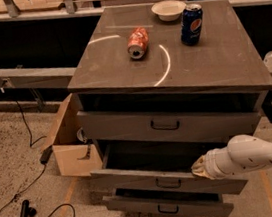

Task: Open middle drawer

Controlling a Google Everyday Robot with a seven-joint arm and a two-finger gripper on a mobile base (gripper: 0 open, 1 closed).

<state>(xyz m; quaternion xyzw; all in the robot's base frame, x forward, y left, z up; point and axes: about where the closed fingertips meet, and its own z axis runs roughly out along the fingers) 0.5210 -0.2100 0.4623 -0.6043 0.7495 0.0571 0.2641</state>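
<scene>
Presently: gripper (199, 167) at the middle drawer (136, 178), on its upper lip, right of the handle (167, 183) (grip state: cannot tell); drawer's long axis runs crosswise.

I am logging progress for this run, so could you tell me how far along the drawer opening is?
Done: the middle drawer already stands partly out, its dark inside showing under the top drawer. In hand: the gripper sits at the right of its front edge. Left: perhaps pulling it out further.
</scene>
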